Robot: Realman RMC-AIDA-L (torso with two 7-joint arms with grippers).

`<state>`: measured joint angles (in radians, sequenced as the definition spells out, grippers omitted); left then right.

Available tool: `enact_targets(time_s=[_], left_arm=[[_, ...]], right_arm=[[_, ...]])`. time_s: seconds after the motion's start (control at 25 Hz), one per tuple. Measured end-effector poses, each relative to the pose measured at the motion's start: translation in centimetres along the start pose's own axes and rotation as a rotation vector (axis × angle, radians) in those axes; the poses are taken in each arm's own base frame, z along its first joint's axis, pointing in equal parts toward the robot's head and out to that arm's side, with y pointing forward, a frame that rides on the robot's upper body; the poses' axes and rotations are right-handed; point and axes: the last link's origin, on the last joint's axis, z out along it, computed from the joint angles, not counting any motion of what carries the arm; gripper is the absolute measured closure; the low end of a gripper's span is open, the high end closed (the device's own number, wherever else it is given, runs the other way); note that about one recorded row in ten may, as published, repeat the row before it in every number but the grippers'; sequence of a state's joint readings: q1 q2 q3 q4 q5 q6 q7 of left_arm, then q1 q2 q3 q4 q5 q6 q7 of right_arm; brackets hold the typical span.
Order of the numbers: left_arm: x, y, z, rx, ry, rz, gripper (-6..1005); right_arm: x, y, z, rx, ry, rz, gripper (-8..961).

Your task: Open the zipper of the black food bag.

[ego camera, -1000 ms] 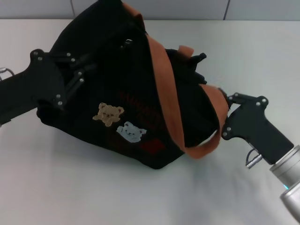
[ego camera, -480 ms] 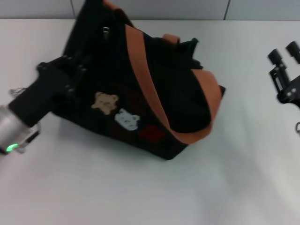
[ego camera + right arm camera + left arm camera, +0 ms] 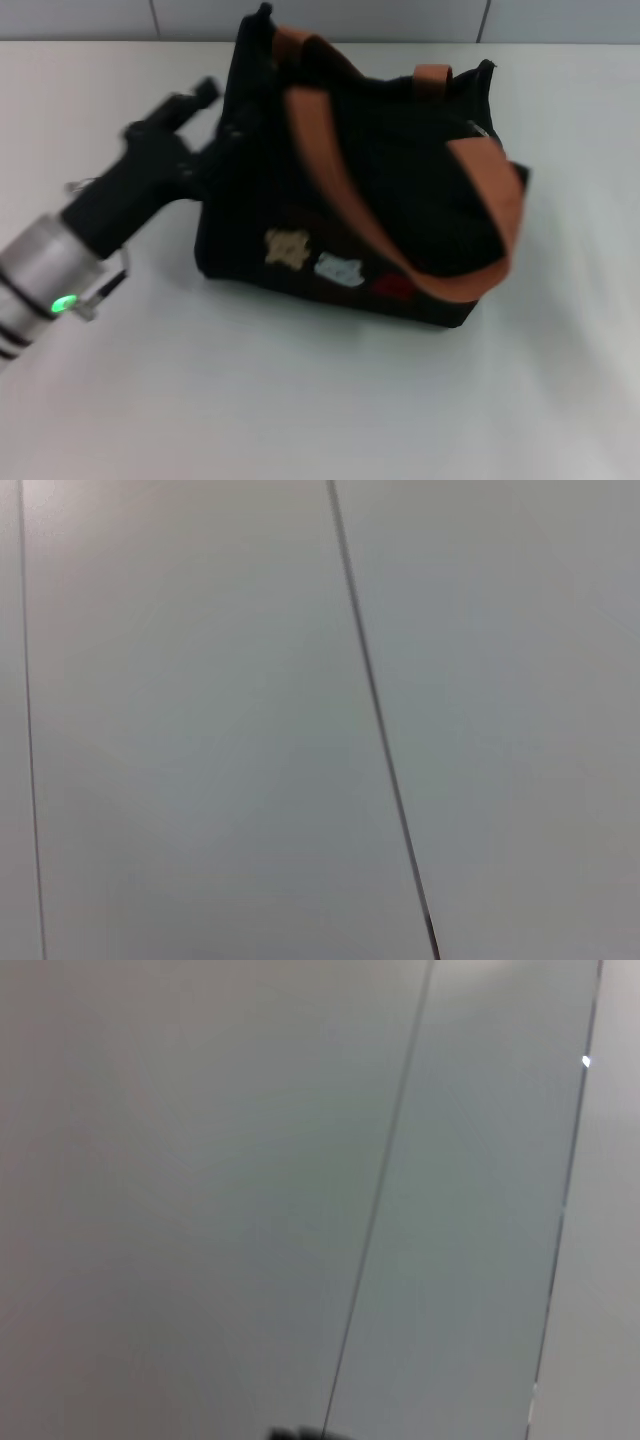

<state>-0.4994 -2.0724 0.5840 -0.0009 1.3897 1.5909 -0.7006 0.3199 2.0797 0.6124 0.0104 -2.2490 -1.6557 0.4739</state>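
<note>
The black food bag (image 3: pixel 300 200) stands upright in the middle of the white table in the head view. Its two orange-brown straps (image 3: pixel 330 160) droop over the front, above the small bear patches (image 3: pixel 288 247). The zipper track does not stand out from the dark top. A small silver glint (image 3: pixel 477 128) shows at the top right end, perhaps the pull tab. My left gripper (image 3: pixel 212 125) is at the bag's left end and looks open, one finger (image 3: pixel 203 93) clear of the fabric and the other against it. My right gripper is out of view.
The white table (image 3: pixel 300 400) spreads around the bag, with a grey panelled wall (image 3: pixel 400 18) at the back. Both wrist views show only grey wall panels with thin seams.
The bag has swung upright and shifted right. The left gripper has slid to the bag's left end. The right gripper has drawn away right and left the head view.
</note>
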Motion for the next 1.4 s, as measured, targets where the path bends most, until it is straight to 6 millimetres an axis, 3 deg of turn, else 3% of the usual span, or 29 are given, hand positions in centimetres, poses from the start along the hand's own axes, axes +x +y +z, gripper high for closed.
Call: enact_targets(time_s=[0.08, 0.12, 0.16, 0.24, 0.36, 0.52, 0.76, 1.24, 1.4], left_arm=[[1.0, -0.5, -1.6, -0.008, 0.025, 0.008, 408], [2.5, -0.5, -3.5, -0.093, 0.017, 0.047, 387], [2.5, -0.5, -3.5, -0.093, 0.017, 0.047, 366], [3.7, -0.1, -4.8, -0.202, -0.021, 0.091, 323], [5.2, 0.6, -6.7, -0.353, -0.083, 0.132, 260], [5.6, 1.4, -8.1, -0.457, -0.127, 0.134, 216], [5.1, 1.8, -8.1, -0.485, -0.158, 0.123, 215], [5.1, 1.9, -7.9, -0.499, -0.167, 0.102, 215], [5.2, 1.9, -7.9, -0.494, -0.161, 0.104, 215]], right_arm=[[-0.8, -0.7, -0.6, -0.034, -0.005, 0.046, 408], [-1.7, -1.2, -0.9, -0.125, 0.016, 0.076, 408], [-1.7, -1.2, -0.9, -0.125, 0.016, 0.076, 407], [-2.6, -1.3, -1.0, -0.286, 0.085, 0.106, 406], [-4.0, 0.1, -1.0, -0.600, 0.184, 0.150, 404], [-4.5, 3.5, -0.7, -0.999, 0.279, 0.212, 401], [-3.5, 5.4, 0.2, -1.078, 0.321, 0.208, 398], [-3.0, 6.4, 0.8, -1.098, 0.318, 0.210, 390], [-2.8, 6.6, 0.7, -1.107, 0.330, 0.212, 253]])
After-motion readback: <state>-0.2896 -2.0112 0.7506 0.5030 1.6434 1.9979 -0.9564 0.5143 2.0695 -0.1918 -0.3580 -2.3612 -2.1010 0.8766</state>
